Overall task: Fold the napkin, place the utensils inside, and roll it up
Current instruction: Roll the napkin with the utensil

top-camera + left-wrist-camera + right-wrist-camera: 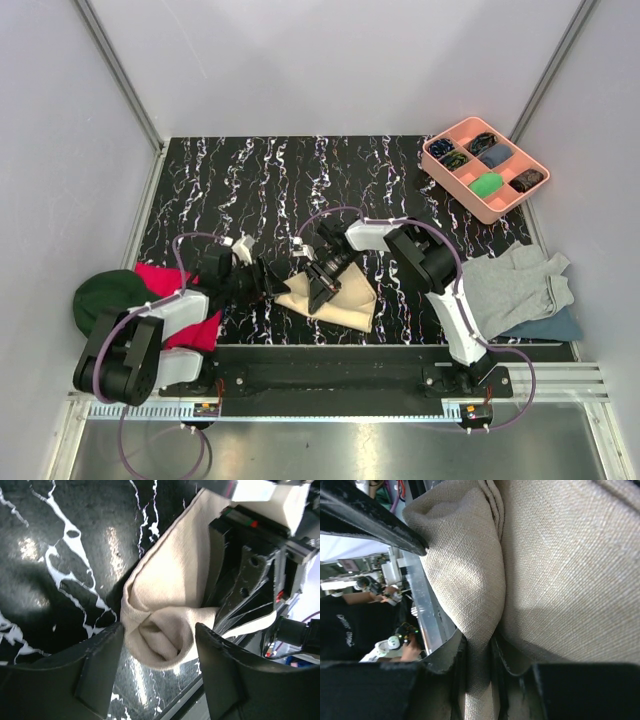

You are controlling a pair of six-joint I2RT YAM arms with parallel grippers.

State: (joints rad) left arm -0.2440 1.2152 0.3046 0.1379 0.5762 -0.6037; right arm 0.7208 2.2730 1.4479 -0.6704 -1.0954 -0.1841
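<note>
The beige napkin (pixel 347 305) lies bunched and partly rolled near the table's front edge. My left gripper (pixel 277 283) is at its left end. In the left wrist view the gripper (pixel 159 647) is open, and its fingers (pixel 100 665) straddle the napkin's curled end (pixel 160 640) without closing on it. My right gripper (pixel 322 288) is on top of the napkin. In the right wrist view it (pixel 479 652) is shut on a pinched fold of the napkin (pixel 470 580). The utensils are not visible; they are hidden or out of view.
A pink compartment tray (pixel 432 158) with small items stands at the back right. Grey (pixel 515 285) and blue (pixel 552 328) cloths lie at the right. A red cloth (pixel 165 283) and a dark green object (pixel 105 295) lie at the left. The metal rail (pixel 330 350) runs just in front of the napkin.
</note>
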